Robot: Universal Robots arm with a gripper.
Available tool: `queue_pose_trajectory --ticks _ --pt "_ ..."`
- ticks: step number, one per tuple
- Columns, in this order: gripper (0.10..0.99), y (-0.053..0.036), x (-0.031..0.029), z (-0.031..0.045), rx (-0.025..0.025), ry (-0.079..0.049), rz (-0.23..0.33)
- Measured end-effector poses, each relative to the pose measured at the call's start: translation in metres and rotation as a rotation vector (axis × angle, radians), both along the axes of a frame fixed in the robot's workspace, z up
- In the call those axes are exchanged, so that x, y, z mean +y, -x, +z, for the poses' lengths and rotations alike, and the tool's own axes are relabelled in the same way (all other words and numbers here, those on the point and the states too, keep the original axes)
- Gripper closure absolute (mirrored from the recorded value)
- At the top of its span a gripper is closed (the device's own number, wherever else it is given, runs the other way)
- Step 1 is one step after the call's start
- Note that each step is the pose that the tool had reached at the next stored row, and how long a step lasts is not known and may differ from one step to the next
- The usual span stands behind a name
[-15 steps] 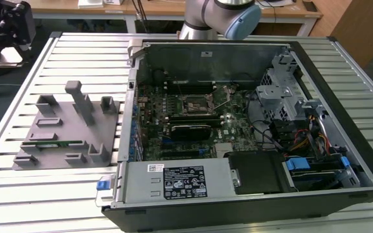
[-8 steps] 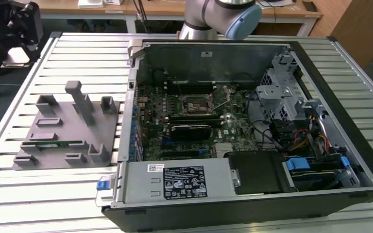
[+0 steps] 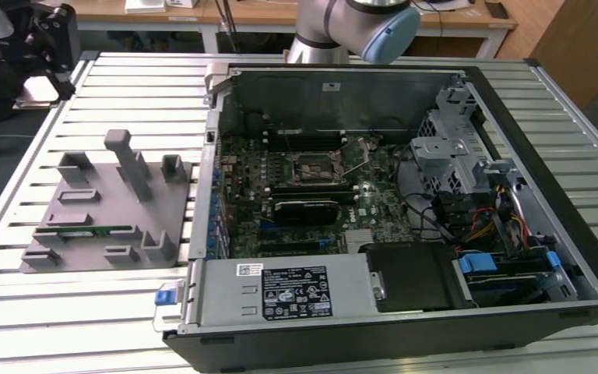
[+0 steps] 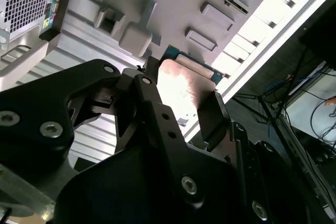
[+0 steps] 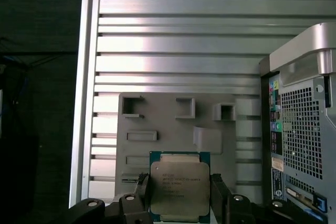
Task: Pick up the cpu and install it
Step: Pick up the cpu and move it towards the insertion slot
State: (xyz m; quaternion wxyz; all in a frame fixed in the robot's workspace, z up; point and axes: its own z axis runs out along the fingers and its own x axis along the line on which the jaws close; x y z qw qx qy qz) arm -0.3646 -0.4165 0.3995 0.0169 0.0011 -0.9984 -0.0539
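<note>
First wrist view: my fingers (image 5: 219, 196) clamp the cpu (image 5: 180, 184) above the fixture plate (image 5: 168, 124), mid-carry I judge, needing a level grip.

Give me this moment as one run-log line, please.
gripper: shut on cpu | cpu: over grey fixture plate, beside computer case | install: not done

The end effector (image 5: 180, 199) clamps the cpu (image 5: 179, 184) by two edges, seemingly raised above the grey fixture plate (image 5: 168, 124).
</note>
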Motion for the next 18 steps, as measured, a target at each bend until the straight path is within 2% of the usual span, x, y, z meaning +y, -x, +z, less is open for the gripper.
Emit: queue_pose_trajectory --ticks 18 --pt "0.545 -0.0252 0.0 -0.0007 -0.0001 0.0 0.0"
